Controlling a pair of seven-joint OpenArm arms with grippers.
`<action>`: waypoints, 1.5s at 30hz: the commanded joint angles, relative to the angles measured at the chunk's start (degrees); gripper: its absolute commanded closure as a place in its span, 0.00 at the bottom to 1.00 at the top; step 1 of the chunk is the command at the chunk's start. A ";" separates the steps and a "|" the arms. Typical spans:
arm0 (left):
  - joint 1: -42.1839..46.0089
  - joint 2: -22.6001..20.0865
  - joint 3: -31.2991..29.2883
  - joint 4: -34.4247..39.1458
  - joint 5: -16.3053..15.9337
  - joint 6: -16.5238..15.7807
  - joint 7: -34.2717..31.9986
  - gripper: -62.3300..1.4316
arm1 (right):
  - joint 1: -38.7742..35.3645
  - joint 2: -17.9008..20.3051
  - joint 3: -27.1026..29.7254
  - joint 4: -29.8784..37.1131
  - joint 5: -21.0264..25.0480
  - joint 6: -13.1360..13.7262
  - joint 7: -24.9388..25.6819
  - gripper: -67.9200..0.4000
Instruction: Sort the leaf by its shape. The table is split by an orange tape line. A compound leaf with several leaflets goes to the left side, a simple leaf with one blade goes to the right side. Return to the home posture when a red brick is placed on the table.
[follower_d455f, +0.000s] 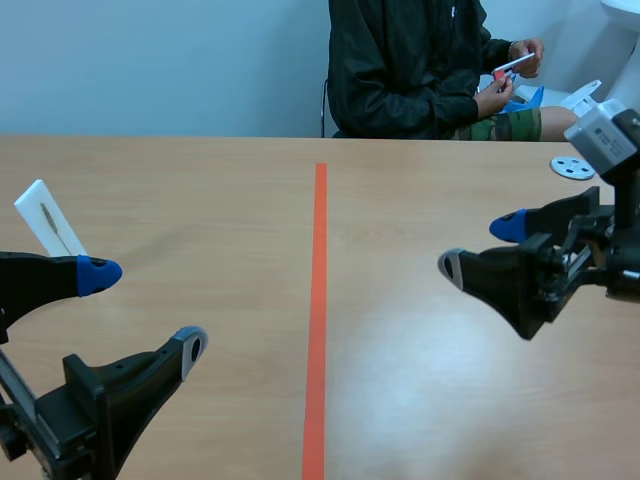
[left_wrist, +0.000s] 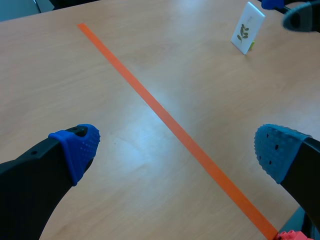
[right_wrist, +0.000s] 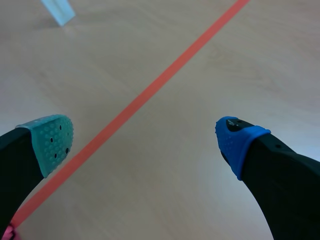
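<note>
Both claws hang released above the table (follower_d455f: 200, 180), the left gripper (follower_d455f: 145, 308) and right gripper (follower_d455f: 480, 245) flanking the orange tape line (follower_d455f: 318, 300). A white leaf card (follower_d455f: 48, 218) stands left of the line; a compound-leaf card (left_wrist: 247, 27) stands across it, near the right gripper.

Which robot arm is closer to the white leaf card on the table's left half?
Left. The left tool is right beside the white card; the right tool is far off, across the orange tape line.
</note>
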 joint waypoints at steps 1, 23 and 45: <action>-0.31 0.00 -0.26 0.35 -0.55 -0.28 -0.83 0.00 | -1.18 0.87 0.63 2.69 -0.37 0.46 0.81 0.14; -0.31 0.00 -0.26 0.35 -0.61 -0.31 -0.83 0.00 | -19.82 -1.79 10.56 18.69 -3.76 -0.74 1.20 0.14; -0.63 0.00 -0.26 0.35 -0.76 -0.28 -0.63 0.00 | -21.24 -4.22 8.52 24.57 -10.84 -11.74 1.07 0.07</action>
